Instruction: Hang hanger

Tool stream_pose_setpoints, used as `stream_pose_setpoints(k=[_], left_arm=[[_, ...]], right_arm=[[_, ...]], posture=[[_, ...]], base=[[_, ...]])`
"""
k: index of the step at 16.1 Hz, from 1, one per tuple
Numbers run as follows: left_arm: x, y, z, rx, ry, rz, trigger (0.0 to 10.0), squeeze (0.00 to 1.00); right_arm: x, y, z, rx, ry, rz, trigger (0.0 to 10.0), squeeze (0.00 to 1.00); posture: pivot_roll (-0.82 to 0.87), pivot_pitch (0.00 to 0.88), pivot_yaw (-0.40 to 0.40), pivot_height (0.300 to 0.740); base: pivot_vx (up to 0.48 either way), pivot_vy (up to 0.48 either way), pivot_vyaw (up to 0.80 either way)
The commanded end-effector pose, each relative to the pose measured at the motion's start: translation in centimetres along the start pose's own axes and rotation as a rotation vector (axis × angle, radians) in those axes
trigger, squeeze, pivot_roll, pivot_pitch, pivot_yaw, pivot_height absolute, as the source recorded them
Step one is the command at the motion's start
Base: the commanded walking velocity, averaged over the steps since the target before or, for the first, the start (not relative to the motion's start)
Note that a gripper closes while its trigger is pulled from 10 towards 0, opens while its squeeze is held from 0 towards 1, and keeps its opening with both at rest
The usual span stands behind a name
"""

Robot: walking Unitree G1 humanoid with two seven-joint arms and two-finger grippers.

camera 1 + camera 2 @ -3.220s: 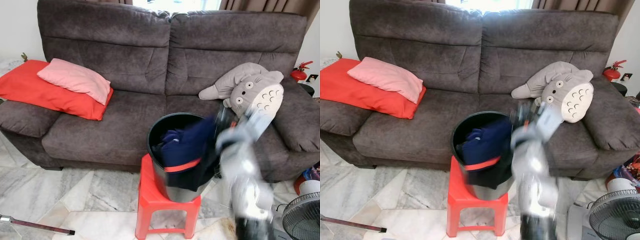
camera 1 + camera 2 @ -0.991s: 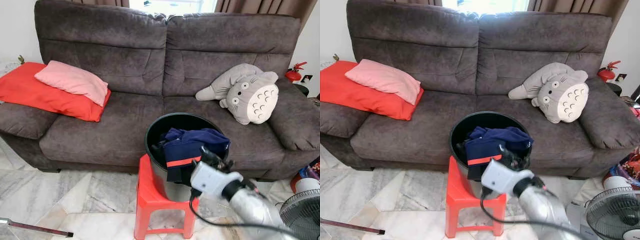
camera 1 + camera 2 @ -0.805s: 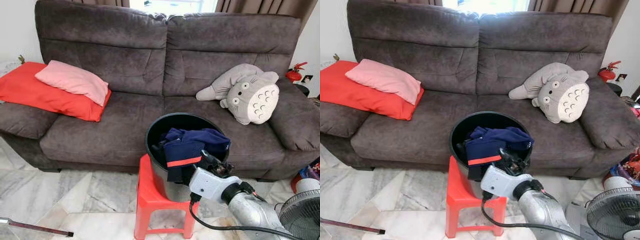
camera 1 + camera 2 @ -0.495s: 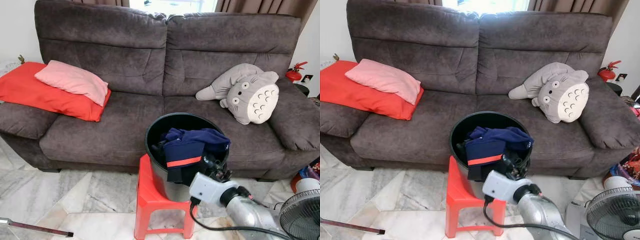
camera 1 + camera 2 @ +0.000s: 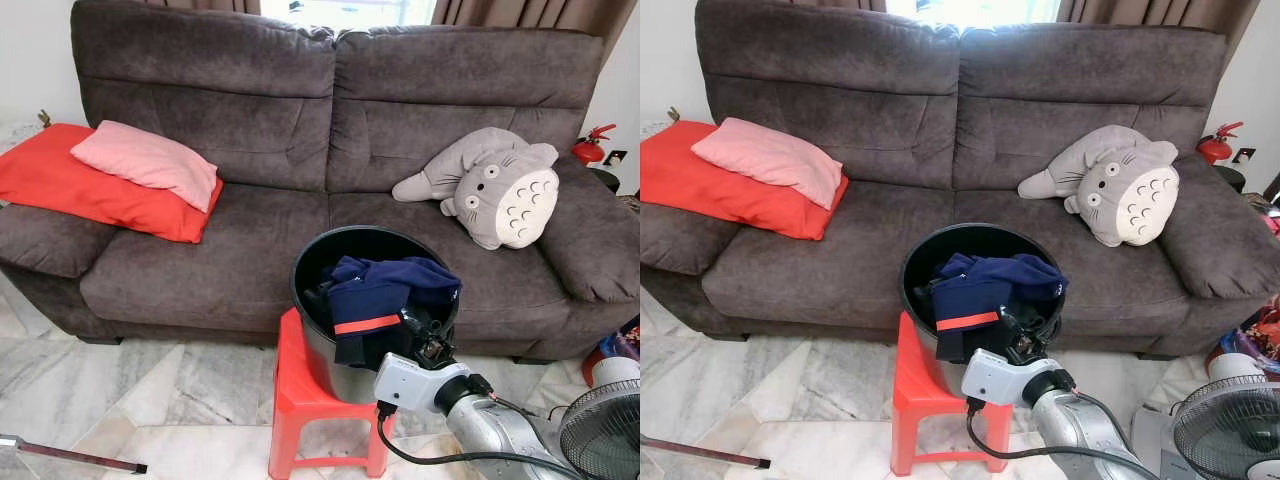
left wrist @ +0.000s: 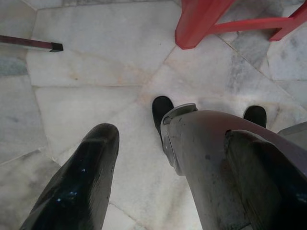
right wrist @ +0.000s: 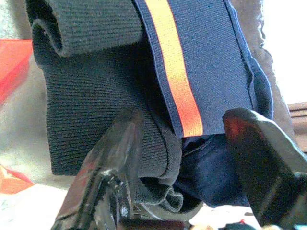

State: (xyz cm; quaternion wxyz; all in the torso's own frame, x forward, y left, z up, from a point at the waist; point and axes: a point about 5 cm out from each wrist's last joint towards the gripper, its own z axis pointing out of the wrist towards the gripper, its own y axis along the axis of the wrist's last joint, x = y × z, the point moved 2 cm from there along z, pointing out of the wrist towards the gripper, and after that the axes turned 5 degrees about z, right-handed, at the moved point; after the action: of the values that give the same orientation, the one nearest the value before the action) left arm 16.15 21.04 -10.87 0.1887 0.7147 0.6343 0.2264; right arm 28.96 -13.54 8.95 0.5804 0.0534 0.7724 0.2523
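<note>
Red cushion point(image 5: 90, 190): lay at the left end of the dark brown fabric sofa point(image 5: 300, 130), with a pink pillow point(image 5: 150, 163) resting on top of it.
Left end effector point(image 6: 168, 177): hung low over the pale marble floor point(image 6: 96, 86), its two black fingers point(image 6: 76, 187) set apart and holding nothing; a leg of the red plastic stool point(image 6: 201, 19) stood near it.
Red plastic stool: stood on the floor in front of the sofa and carried the round black bin point(image 5: 350, 262).
Round black bin: held a navy blue garment with an orange stripe point(image 5: 372, 300), which spilled over the front rim.
Right end effector point(image 7: 187, 158): was at the bin's front rim, its fingers point(image 7: 120, 158) spread wide to either side of the garment's hanging folds.
Hanger: could not be made out among the clothing.
Grey plush toy point(image 5: 495, 190): lay on the right sofa seat.
Fan point(image 5: 605, 430): stood at the far right on the floor.
</note>
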Motion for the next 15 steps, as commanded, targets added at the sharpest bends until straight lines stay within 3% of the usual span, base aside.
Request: stream_pose_setpoints(k=[1, 3, 5, 12, 15], left_arm=[[-0.1, -1.0, -0.2, 0.038, -0.011, 0.013, 10.0, 0.0], [-0.2, -0.8, -0.1, 0.033, -0.014, 0.012, 10.0, 0.0], [-0.2, -0.8, -0.1, 0.03, -0.015, 0.01, 10.0, 0.0], [-0.2, -0.9, -0.2, 0.031, -0.014, -0.007, 10.0, 0.0], [-0.1, -0.9, -0.2, 0.031, -0.012, -0.005, 10.0, 0.0]], right_arm=[[0.5, -0.1, 0.1, 0.003, 0.01, -0.006, 10.0, 0.0], [0.4, -0.8, 0.2, 0.007, -0.039, -0.045, 10.0, 0.0], [-0.8, -0.7, 0.4, -0.022, -0.124, -0.073, 10.0, 0.0], [-2.4, -0.6, 1.0, -0.063, -0.233, -0.135, 10.0, 0.0], [-5.5, 0.5, 1.2, -0.125, -0.366, -0.168, 10.0, 0.0]], posture=[[-0.03, 0.057, -0.031, 0.74], [-0.02, 0.062, -0.031, 0.74], [-0.03, 0.071, -0.03, 0.74], [-0.02, 0.085, -0.026, 0.74], [-0.03, 0.085, -0.021, 0.74]], base=[[0.0, 0.0, 0.0], [0.0, 0.0, 0.0], [0.0, 0.0, 0.0], [0.0, 0.0, 0.0], [0.0, 0.0, 0.0]])
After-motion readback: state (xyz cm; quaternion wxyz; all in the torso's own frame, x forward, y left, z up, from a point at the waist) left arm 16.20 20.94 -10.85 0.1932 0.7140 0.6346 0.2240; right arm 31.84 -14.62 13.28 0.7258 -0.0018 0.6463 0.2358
